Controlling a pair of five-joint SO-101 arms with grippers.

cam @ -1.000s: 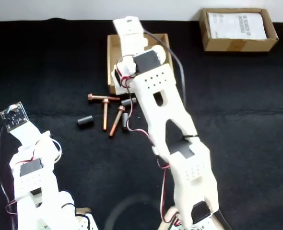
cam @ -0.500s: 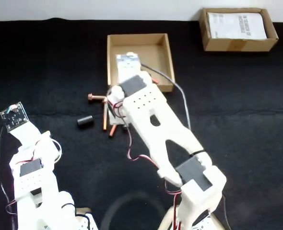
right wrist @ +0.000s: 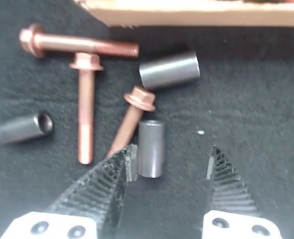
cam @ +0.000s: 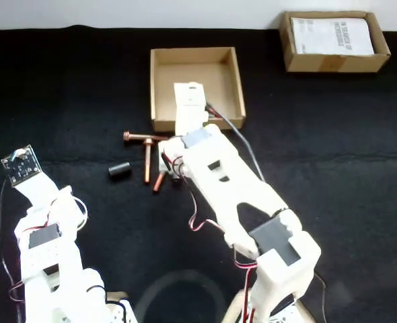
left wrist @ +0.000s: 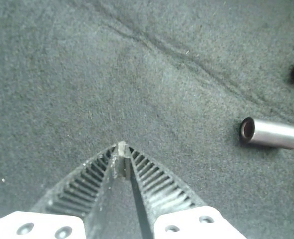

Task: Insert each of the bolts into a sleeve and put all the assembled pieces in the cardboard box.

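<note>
Risk centres on the right pincer (right wrist: 173,157), which is held wide open and empty just above a dark sleeve (right wrist: 151,148) lying on the tabletop (right wrist: 256,99). The sleeve is seen close to 1 finger rather than midway between the 2, and a copper bolt (right wrist: 129,122) lies just beside it, its head almost touching the sleeve's end. If the jaws were closed from here, the bolt could be caught or dragged along, or the round sleeve could be rolled aside and missed. The cardboard box (cam: 159,87) is found just beyond the scattered parts. The left pincer (left wrist: 122,154) is fully closed on nothing, over bare tabletop, with a lone sleeve (left wrist: 271,133) lying near.
</note>
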